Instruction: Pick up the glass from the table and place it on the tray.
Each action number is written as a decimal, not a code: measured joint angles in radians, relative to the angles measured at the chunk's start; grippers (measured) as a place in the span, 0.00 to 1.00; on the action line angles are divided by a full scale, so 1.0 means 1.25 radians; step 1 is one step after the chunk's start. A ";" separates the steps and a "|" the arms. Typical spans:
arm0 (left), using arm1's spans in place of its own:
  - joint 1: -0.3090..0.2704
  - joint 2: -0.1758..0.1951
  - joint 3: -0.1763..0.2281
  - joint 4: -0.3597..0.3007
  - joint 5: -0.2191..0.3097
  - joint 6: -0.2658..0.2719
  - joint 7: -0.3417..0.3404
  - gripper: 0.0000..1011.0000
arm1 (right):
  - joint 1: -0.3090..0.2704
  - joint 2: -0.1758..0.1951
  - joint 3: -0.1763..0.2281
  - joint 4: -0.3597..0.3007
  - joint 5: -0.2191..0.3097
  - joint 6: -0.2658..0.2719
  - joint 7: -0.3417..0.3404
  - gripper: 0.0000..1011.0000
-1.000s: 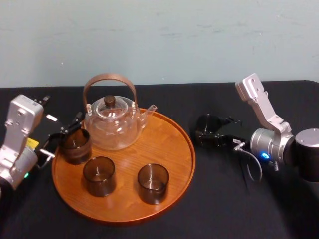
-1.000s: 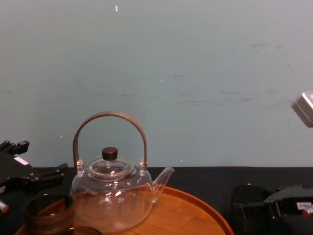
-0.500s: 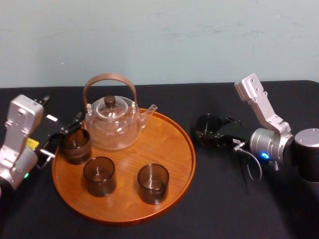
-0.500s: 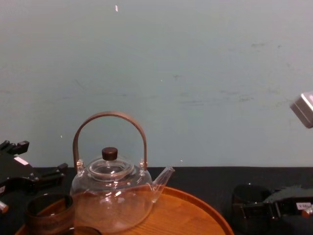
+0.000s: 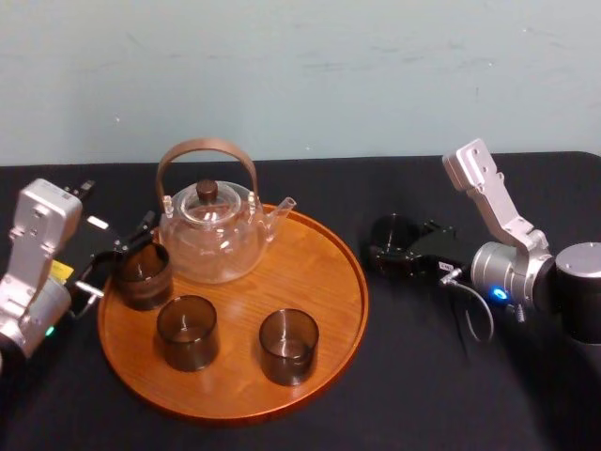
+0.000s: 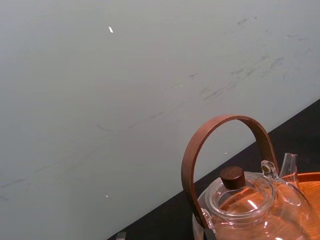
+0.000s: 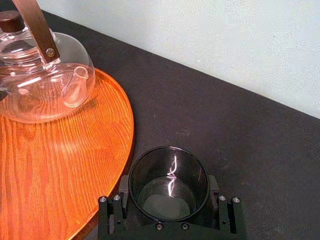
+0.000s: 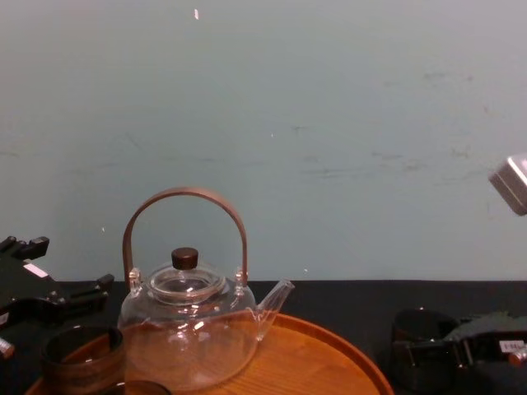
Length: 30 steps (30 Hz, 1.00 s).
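Right gripper (image 5: 396, 252) is closed on the glass (image 7: 169, 181). In the right wrist view its black fingers (image 7: 113, 212) sit flush against opposite sides of the wall, below the rim. The glass is upright and off the tray (image 5: 324, 282), over the black table (image 5: 413, 376) just beside the tray's right rim. Can't tell whether its base is clear of the table.

Left gripper (image 5: 127, 258) is parked at the tray's left edge, right by a tumbler (image 5: 143, 275). It's open.

Handling, my read:
- Small and empty, so light. Weight shouldn't be an issue.
- Rigid thin glass will be brittle. It won't give under the pads, so use moderate force and don't crush it.
- Smooth straight wall with no lip or handle, so it's probably slippery. The only hold is across the diameter, mid-height or lower, and the current hold looks right.
- Keep it vertical, because a tilt could let it rotate in the pads.
- It needs to lift clear of the low raised rim before traversing.
- The open patch on the tray's right half looks like the best drop spot. It is well away from the glass teapot (image 5: 208, 235) and the other tumblers. Any glass-on-glass contact is the risk.
- Set down gently on the wood.
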 joint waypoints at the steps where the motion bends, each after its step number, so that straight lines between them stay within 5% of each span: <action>1: 0.000 0.000 0.000 0.000 0.000 0.000 0.000 0.99 | 0.000 0.000 0.000 0.000 0.000 0.000 0.000 0.89; 10: 0.000 0.000 0.000 0.000 0.000 0.000 0.000 0.99 | -0.005 0.002 0.003 -0.007 0.004 0.000 0.005 0.89; 30: 0.000 0.000 0.000 0.000 0.000 0.000 0.000 0.99 | -0.010 0.066 0.027 -0.155 0.045 0.016 0.048 0.89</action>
